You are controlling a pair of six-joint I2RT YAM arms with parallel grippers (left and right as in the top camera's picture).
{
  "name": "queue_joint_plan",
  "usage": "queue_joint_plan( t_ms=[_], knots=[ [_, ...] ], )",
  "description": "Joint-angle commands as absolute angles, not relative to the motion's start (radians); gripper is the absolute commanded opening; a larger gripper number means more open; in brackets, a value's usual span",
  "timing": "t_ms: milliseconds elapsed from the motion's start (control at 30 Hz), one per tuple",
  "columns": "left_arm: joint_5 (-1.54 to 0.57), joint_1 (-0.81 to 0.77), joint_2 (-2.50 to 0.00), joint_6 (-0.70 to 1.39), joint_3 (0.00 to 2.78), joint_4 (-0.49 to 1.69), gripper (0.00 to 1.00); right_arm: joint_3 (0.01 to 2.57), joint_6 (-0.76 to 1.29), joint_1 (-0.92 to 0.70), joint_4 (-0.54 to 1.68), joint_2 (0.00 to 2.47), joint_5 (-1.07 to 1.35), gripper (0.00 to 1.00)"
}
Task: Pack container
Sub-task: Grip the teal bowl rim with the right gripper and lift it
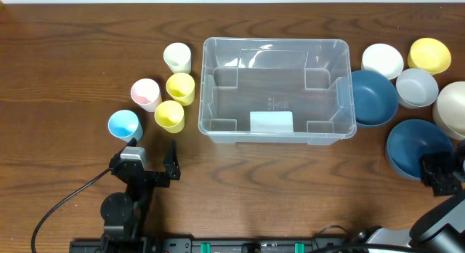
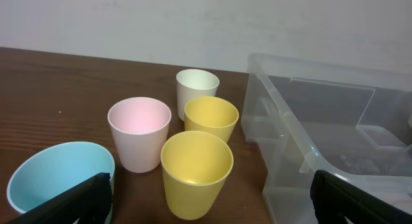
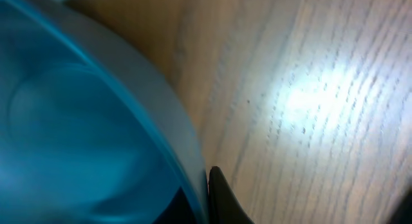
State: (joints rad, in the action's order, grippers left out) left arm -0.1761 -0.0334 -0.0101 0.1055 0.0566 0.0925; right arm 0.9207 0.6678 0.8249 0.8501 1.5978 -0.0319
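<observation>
The clear container (image 1: 276,41) stands empty at the table's middle, white label at its near wall; its corner shows in the left wrist view (image 2: 302,140). My left gripper (image 1: 149,155) is open and empty, just short of the cups; a yellow cup (image 2: 196,172) sits between its fingers' line of sight (image 2: 209,211). My right gripper (image 1: 438,174) is at the near right rim of a dark blue bowl (image 1: 414,144). In the right wrist view the fingers (image 3: 206,198) pinch the blue bowl's rim (image 3: 96,121), one inside and one outside.
Left of the container stand a white cup (image 1: 177,57), a pink cup (image 1: 145,93), two yellow cups (image 1: 181,87) (image 1: 169,115) and a light blue cup (image 1: 123,125). On the right are another dark blue bowl (image 1: 372,97) and white (image 1: 382,60), yellow (image 1: 429,54), grey (image 1: 417,86) and cream (image 1: 454,109) bowls.
</observation>
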Motion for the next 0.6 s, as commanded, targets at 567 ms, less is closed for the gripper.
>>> queue_joint_plan(
  t_ms=[567],
  knots=[
    [-0.167, -0.027, -0.004, 0.110, 0.026, 0.102, 0.98, 1.271, 0.672, 0.831, 1.097, 1.140, 0.146, 0.01]
  ],
)
